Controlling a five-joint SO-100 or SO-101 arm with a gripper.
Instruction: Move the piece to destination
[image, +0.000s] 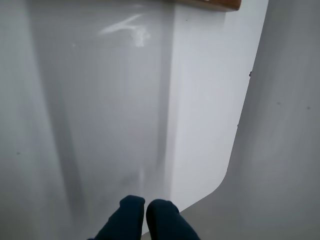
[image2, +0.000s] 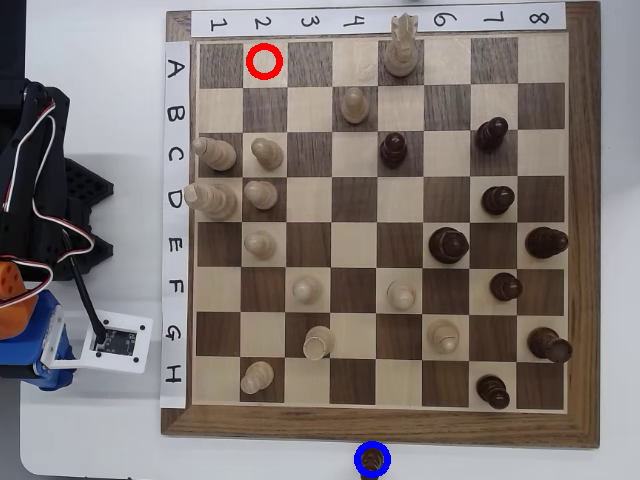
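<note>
In the overhead view a small dark-brown piece (image2: 371, 462) sits inside the bright-blue ring, the destination (image2: 372, 446), on the white table just below the chessboard's (image2: 380, 424) bottom edge. The frame's lower edge partly cuts it. My arm (image2: 40, 220) is folded at the left of the board, far from the piece; I cannot make out its fingertips there. The wrist view shows my gripper (image: 145, 214) shut, dark-blue fingertips (image: 129, 216) touching with nothing between them, over bare white table. Neither the piece nor the ring appears in that view.
A red ring (image2: 264, 62) marks an empty light square at the board's top left. Several pale pieces (image2: 260, 192) and dark pieces (image2: 448, 244) stand across the board. A white module (image2: 118, 342) is fixed to the arm. A board corner (image: 212, 4) shows in the wrist view.
</note>
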